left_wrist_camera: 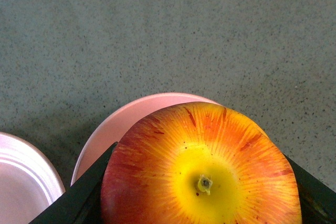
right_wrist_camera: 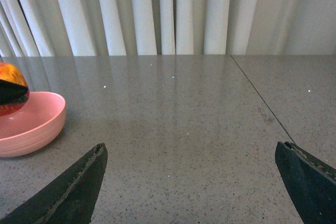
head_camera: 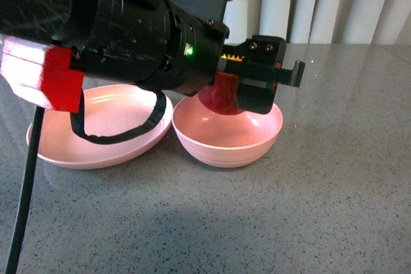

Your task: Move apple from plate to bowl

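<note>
**A:** Hanging where, the apple?

**B:** Over the bowl, its lower part dipping below the rim. It is clamped between the 2 fingers of the left gripper, stem end facing the wrist camera.

**A:** Touching the bowl's floor?

**B:** Cannot tell, as the underside is hidden. The plate sits just beside the bowl.

**A:** And the right gripper?

**B:** Spread wide above the grey table, gripping nothing.
</note>
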Robot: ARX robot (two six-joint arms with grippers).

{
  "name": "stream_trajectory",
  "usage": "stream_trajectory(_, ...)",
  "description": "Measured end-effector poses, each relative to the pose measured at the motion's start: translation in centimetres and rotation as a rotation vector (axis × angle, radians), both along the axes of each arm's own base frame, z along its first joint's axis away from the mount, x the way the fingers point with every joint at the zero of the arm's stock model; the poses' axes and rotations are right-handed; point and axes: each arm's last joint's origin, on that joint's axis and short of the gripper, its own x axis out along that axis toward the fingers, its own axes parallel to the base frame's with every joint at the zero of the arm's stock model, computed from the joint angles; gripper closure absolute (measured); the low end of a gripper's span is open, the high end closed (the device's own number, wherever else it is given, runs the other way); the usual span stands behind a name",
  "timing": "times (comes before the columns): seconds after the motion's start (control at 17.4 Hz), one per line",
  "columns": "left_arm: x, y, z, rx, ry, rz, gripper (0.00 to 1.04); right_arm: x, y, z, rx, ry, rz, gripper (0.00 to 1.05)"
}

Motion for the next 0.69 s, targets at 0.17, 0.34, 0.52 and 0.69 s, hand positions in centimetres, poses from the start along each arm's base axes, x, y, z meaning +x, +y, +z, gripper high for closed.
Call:
stream_trajectory(0.17, 0.5, -0.2, -1.1, 0.018, 0.025, 0.008, 0.35, 0.0, 0.0, 0.0, 0.0, 0.0, 0.0, 0.07)
stream_trajectory(0.34, 1.2, -0.4, -1.7, 0.012, 0.041, 0.013, 0.35, 0.0, 0.0, 0.0, 0.0, 0.0, 0.0, 0.07)
stream_trajectory(0.52, 1.9, -0.7, -2.1, 0.001, 0.055, 0.025, 0.35, 0.0, 0.0, 0.0, 0.0, 0.0, 0.0, 0.07)
stream_trajectory(0.69, 2.5, -0.6, -2.3, -0.004, 0.055, 0.038, 0.35, 0.0, 0.0, 0.0, 0.0, 0.0, 0.0, 0.07)
